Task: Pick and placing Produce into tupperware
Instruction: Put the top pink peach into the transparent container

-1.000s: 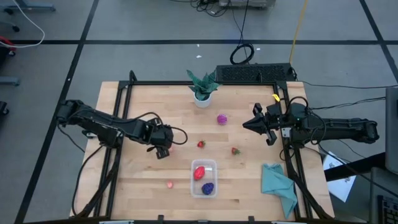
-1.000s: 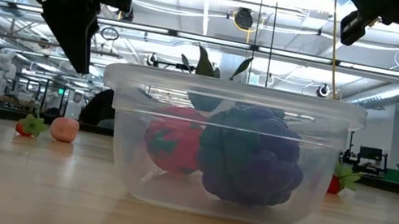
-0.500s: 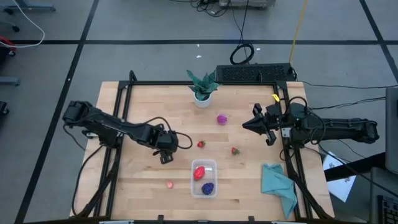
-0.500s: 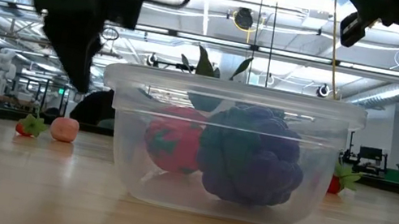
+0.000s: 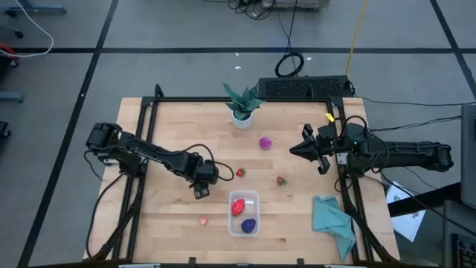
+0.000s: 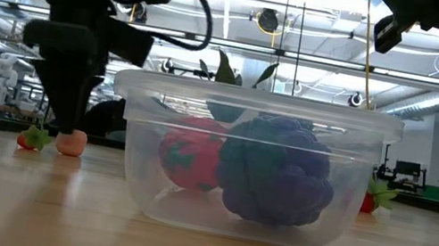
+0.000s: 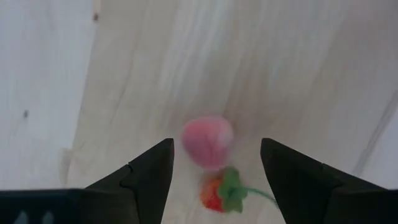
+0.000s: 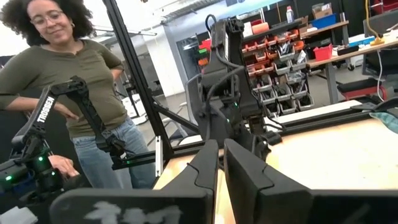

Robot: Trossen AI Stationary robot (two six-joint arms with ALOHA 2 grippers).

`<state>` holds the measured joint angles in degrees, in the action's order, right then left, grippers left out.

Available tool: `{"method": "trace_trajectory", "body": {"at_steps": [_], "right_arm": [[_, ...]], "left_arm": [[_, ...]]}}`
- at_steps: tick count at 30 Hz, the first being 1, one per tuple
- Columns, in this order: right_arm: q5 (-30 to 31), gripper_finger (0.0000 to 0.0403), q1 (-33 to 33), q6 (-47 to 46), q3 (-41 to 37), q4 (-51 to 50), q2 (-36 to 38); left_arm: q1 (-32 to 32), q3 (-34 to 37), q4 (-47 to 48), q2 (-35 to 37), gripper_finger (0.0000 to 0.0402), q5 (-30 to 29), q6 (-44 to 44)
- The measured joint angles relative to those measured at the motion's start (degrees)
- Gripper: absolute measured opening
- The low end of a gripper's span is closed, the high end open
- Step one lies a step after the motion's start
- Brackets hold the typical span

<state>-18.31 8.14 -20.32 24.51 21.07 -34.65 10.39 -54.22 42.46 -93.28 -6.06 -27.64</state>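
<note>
Left claw (image 5: 202, 180) open over tabletop (image 5: 171, 126), strawberry (image 7: 219, 194) and pink fruit (image 7: 208, 141) between fingers. Right claw (image 5: 295, 151) closed at 3 o'clock. Tupperware (image 5: 244, 214) at 6 o'clock

Grey floor (image 5: 186, 71) with dark lines around the wooden table (image 5: 171, 130). Bright ceiling lights; shelving with red bins (image 8: 273, 53). A person (image 8: 81, 93) stands beyond.

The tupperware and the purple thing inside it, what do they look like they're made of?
The tupperware looks like clear, glossy plastic: the room and its contents show straight through the walls, and the rim catches highlights. The purple produce inside looks soft and matte, probably knitted or crocheted yarn, judging by its bumpy, lumpy surface with no shine, though the wall blurs the detail.
</note>
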Motion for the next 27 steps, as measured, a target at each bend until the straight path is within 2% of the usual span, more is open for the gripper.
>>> {"method": "trace_trajectory", "body": {"at_steps": [13,27], "right_arm": [[0.0,0.0018,0.0,0.0,0.0,0.1,0.0],[0.0,0.0018,0.0,0.0,0.0,0.1,0.0]], "left_arm": [[-1.7,0.0,-1.9,-0.2,0.0246,1.1,0.9],[-3.4,-0.1,-2.3,-5.5,0.0246,1.9,1.6]]}}
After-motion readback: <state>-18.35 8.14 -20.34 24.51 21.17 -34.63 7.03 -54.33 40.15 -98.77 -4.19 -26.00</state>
